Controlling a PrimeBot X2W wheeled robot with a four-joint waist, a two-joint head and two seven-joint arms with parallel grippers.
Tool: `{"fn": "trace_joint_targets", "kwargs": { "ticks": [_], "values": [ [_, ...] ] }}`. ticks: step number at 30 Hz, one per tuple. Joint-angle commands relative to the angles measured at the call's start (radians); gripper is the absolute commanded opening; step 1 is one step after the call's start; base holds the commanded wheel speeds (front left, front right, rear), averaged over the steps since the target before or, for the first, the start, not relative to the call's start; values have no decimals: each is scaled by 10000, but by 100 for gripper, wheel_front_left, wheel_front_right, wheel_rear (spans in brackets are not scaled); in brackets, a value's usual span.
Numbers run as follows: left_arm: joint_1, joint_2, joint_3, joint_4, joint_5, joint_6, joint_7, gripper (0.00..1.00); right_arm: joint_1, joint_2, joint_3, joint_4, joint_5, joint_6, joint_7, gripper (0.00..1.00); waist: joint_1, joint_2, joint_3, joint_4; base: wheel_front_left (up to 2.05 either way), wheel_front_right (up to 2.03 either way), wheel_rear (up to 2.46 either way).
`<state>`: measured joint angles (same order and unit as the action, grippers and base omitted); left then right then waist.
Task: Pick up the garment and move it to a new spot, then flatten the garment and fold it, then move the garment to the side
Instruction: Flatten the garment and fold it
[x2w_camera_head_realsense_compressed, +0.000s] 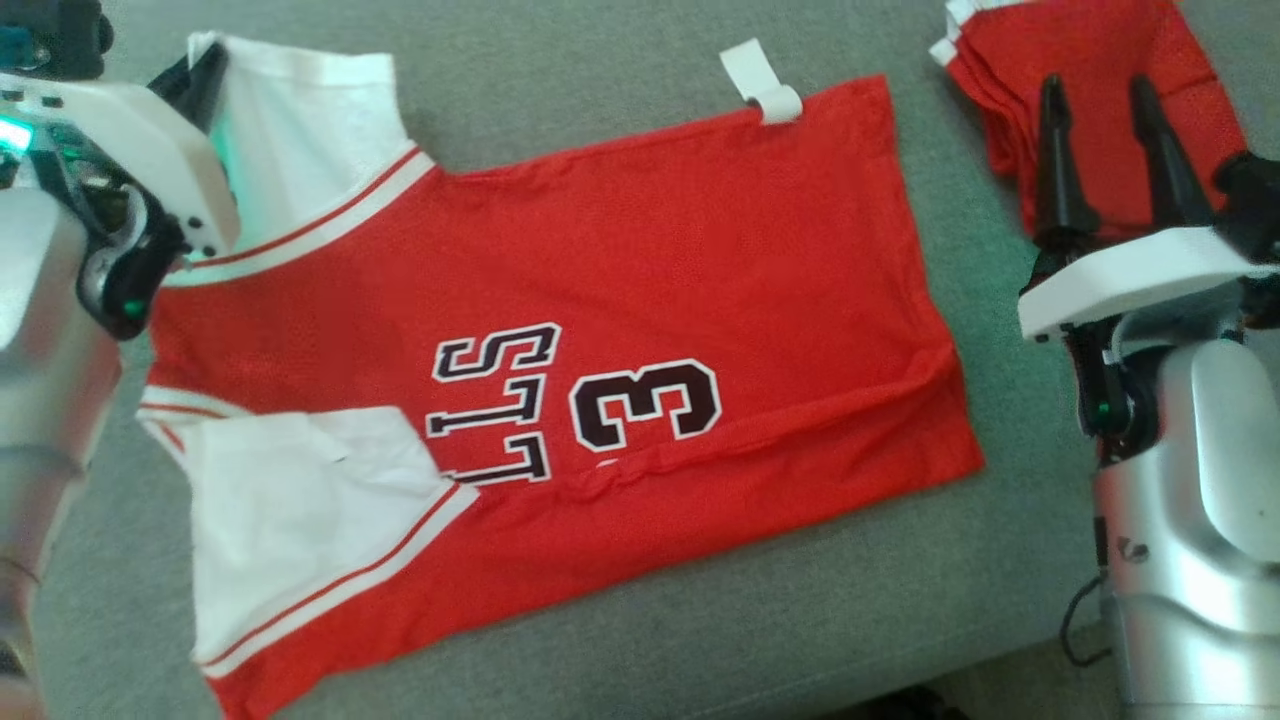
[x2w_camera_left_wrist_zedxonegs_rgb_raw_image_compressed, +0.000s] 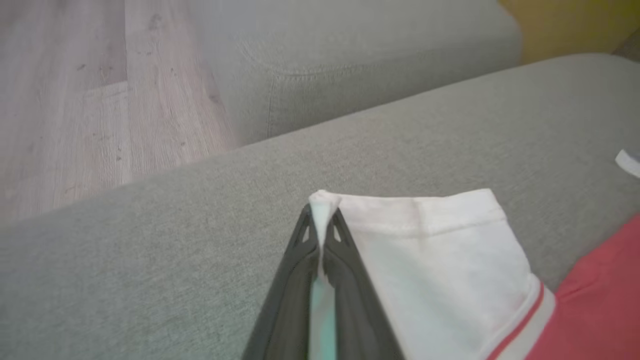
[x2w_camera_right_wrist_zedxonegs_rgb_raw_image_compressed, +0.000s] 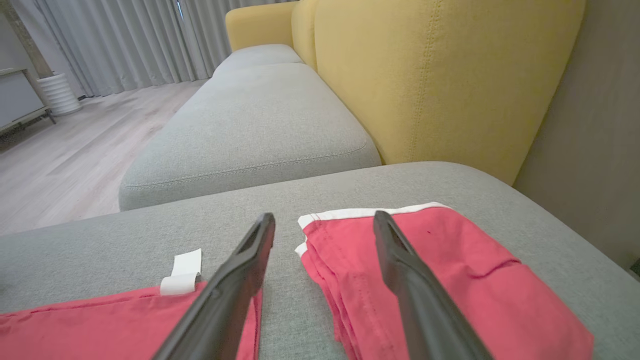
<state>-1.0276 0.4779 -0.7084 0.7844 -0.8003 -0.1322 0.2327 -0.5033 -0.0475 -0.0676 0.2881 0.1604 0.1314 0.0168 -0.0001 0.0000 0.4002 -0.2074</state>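
So the jersey (x2w_camera_head_realsense_compressed: 620, 300) lies flat with one side folded in, the left gripper (x2w_camera_left_wrist_zedxonegs_rgb_raw_image_compressed: 322, 212) pinching its white sleeve (x2w_camera_left_wrist_zedxonegs_rgb_raw_image_compressed: 435, 250) corner, the right gripper (x2w_camera_head_realsense_compressed: 1100, 100) spread near its hem (x2w_camera_head_realsense_compressed: 940, 330); more folding and moving aside remain

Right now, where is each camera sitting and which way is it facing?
Head view: on the head, looking down at the red jersey on the grey cushion; left hand upper left, right hand right.
Left wrist view: on that wrist, along shut fingers pinching the white sleeve; floor beyond.
Right wrist view: on that wrist, along open fingers over folded red cloth, toward the yellow backrest.
Shared: head and right wrist views both show the jersey's white tag.
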Motion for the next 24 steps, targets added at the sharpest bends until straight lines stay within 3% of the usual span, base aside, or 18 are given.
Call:
{"fn": "trace_joint_targets", "kwargs": {
  "ticks": [1,6,10,16,24],
  "values": [
    [-327,314,321,-362,-104,16,-282,0,-354,-28,215,-222,-107,-7,120,100,1,0,-257,278,0,0,0],
    [-165,244,93,-1050,-204,16,-1058,0,-526,-205,456,185,-280,-7,755,100,1,0,-605,874,0,0,0],
    [85,193,-120,-1875,-223,16,-1419,0,-790,-742,773,842,-102,-7,1286,100,1,0,-757,1495,0,0,0],
    [697,229,-426,-3214,-133,118,-1491,0,-1338,-1599,1096,2472,27,-7,1881,100,1,0,-776,2337,0,0,0],
    [1303,185,-854,-4525,-37,323,-1235,0,-2027,-2242,1321,4370,-88,-7,2120,100,1,0,-623,2943,0,0,0]
  ]
}}
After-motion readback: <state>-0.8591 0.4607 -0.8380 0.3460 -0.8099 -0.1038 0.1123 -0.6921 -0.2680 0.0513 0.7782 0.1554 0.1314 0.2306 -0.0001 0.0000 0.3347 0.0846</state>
